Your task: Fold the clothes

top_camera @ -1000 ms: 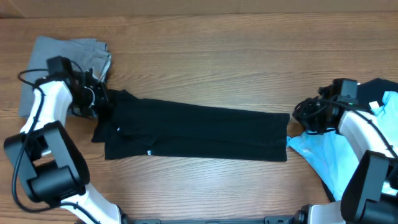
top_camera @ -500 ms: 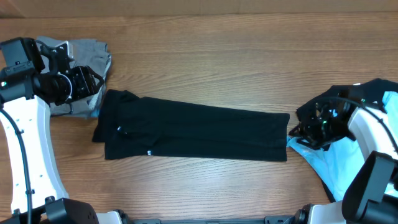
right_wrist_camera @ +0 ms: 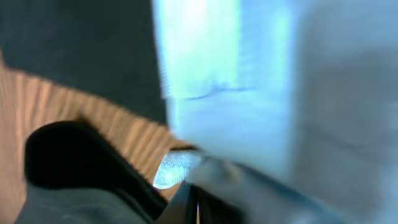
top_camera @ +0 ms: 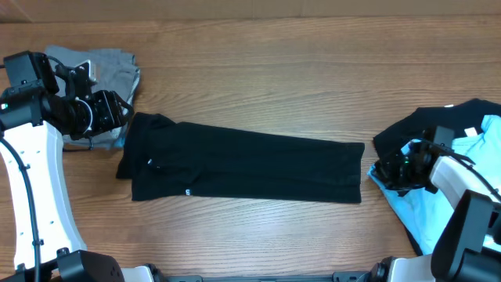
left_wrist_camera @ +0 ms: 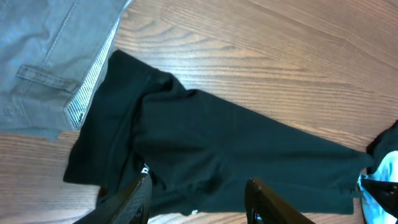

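black garment (top_camera: pixel 243 164) is laid long and flat mid-worktop (top_camera: pixel 274 63) | left hand (left_wrist_camera: pixel 199 183) is now drawn back off its left end, fingers apart, nothing held | right hand (top_camera: pixel 387 171) is shifted toward blue garment (top_camera: pixel 427 207), grip cannot be told | crosswise fold is judged pending

The left arm (top_camera: pixel 43 188) and right arm (top_camera: pixel 458 171) share glossy white link shells, black joint housings and thin black cables looping alongside, ending in matte black fingers (left_wrist_camera: pixel 134 200).
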`<state>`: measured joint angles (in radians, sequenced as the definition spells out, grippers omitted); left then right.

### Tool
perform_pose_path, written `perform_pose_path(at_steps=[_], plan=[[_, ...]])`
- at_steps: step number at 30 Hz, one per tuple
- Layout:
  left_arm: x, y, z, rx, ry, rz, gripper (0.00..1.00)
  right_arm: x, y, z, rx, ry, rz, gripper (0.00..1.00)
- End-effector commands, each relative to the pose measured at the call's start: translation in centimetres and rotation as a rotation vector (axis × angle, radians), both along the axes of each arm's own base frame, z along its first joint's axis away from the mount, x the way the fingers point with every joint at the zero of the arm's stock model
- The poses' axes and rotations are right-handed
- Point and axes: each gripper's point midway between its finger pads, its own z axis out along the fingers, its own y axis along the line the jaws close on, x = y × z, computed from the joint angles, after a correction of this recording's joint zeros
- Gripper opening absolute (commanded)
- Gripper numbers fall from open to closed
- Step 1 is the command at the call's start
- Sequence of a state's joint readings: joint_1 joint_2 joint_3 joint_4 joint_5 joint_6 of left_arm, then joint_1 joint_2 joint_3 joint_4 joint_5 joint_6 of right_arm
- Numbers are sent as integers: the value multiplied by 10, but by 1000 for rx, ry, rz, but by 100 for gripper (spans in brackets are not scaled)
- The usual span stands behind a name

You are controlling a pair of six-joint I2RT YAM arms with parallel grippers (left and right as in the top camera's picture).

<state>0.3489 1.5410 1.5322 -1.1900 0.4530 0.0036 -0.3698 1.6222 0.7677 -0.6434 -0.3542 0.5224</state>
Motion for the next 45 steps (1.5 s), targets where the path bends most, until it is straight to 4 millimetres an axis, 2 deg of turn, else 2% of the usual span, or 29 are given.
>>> perform_pose_path(at_steps=[1, 3, 5, 7, 9, 14, 20, 22, 24, 25, 26, 28, 29, 31, 33, 34, 35, 36, 41, 42, 45], plan=[[-4, -2, 1, -1, -2, -16, 52, 12, 1, 15, 46, -66, 79, 14], [-4, -1, 1, -1, -3, -15, 52, 12, 24, 26, 150, -136, 200, 24], [-4, -1, 1, 0, -4, -15, 53, 1, 45, 31, 222, -147, 304, 37], [-4, -1, 1, 0, -4, -15, 53, -8, 53, 31, 224, -131, 369, 42], [-4, -1, 1, 0, -4, -15, 54, -15, 50, 26, 192, -86, 375, 42], [-4, -1, 1, 0, -3, -15, 54, -20, 36, 16, 114, -11, 329, 34], [-4, -1, 1, 0, -3, -16, 53, -24, 49, 11, 151, -22, 338, 34], [-4, -1, 1, 0, -3, -16, 53, -27, 53, 10, 145, -4, 358, 27], [-4, -1, 1, 0, -2, -15, 53, -29, 54, 8, 127, 10, 376, 26], [-4, -1, 1, 0, -2, -16, 53, -31, 53, 6, 105, 26, 380, 24], [-4, -1, 1, 0, -2, -15, 53, -33, 48, 3, 71, 57, 363, 14], [-4, -1, 1, 0, -2, -15, 53, -48, 28, -5, -33, 188, 265, 4], [-4, -1, 1, 0, -1, -16, 54, -60, 16, -7, -90, 268, 202, 4], [-4, -1, 1, 3, -2, -22, 54, -65, 12, -7, -105, 294, 191, 4], [-4, -1, 1, 4, -4, -22, 54, -66, 13, -7, -98, 298, 196, 8], [-4, -1, 1, 5, -6, -22, 55, -66, 13, -6, -98, 293, 214, 24], [-3, -1, 1, 5, -7, -21, 55, -66, 13, -6, -98, 288, 224, 32], [-3, -1, 1, 5, -7, -22, 55, -65, 13, -6, -99, 285, 225, 36], [-3, -1, 1, 5, -6, -22, 56, -55, 13, -7, -98, 235, 233, 41], [-4, -1, 1, 5, -6, -22, 56, -44, 23, -5, -50, 164, 283, 40], [-3, -1, 1, 5, -6, -21, 56, -30, 39, 1, 36, 56, 342, 41]])
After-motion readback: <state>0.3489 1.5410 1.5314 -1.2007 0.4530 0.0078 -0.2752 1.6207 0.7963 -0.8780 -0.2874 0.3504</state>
